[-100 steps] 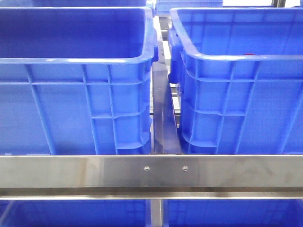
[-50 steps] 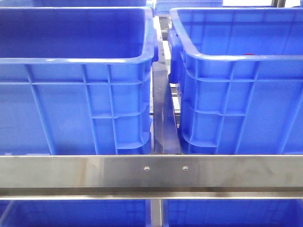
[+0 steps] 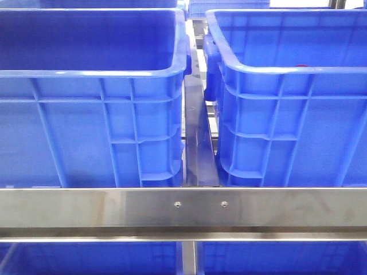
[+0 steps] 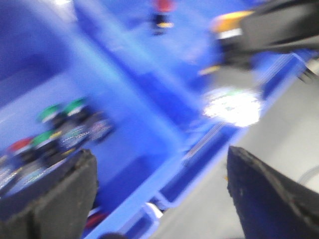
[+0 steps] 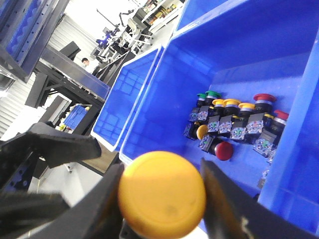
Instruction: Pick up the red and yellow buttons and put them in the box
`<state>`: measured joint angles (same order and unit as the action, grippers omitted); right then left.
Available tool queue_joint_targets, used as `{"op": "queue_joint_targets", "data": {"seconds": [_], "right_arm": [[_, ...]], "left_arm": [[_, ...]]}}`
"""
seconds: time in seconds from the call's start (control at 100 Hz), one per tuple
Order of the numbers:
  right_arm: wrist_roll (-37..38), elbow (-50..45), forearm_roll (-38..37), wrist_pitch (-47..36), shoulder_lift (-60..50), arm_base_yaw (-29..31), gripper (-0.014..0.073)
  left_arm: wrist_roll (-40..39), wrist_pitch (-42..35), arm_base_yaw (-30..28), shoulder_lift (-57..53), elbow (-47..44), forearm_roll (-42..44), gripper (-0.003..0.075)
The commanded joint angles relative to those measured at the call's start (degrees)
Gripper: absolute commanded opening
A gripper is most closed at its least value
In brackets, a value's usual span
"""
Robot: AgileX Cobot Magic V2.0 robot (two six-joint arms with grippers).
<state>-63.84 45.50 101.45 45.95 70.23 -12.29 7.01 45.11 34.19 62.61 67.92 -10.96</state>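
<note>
Yellow round-capped plastic button (image 5: 162, 194) sits clamped in my right pincer (image 5: 164, 199), its dome facing my wrist camera.

My right pincer's black fingers (image 5: 102, 201) press on either side of the cap, held above a large deep blue plastic crate (image 5: 164, 94) where a cluster of red, yellow and green buttons (image 5: 234, 124) lies on the floor against one wall. My left pincer (image 4: 159, 194) is spread wide with nothing between its dark pads (image 4: 50, 194); that picture is blurred, showing only blue crate walls and a few smeared green and red caps. From the front, two ribbed blue crates (image 3: 92, 103) stand side by side behind a steel rail (image 3: 183, 209), and a thin red sliver (image 3: 302, 66) peeks over the right one's rim.
</note>
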Motion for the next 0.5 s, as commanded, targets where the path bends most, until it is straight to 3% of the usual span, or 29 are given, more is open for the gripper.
{"op": "queue_joint_targets", "data": {"seconds": [0.0,0.49], "right_arm": [[-1.03,2.12,8.52,2.12,-1.26,0.24,0.0094],[-1.03,2.12,8.52,2.12,-1.26,0.24,0.0094]], "left_arm": [[-1.77,-5.36,-4.21,-5.33,-1.98,-0.56,0.0515],[-2.34,-6.57,-30.67,-31.42,-20.51,-0.40,0.0515]]}}
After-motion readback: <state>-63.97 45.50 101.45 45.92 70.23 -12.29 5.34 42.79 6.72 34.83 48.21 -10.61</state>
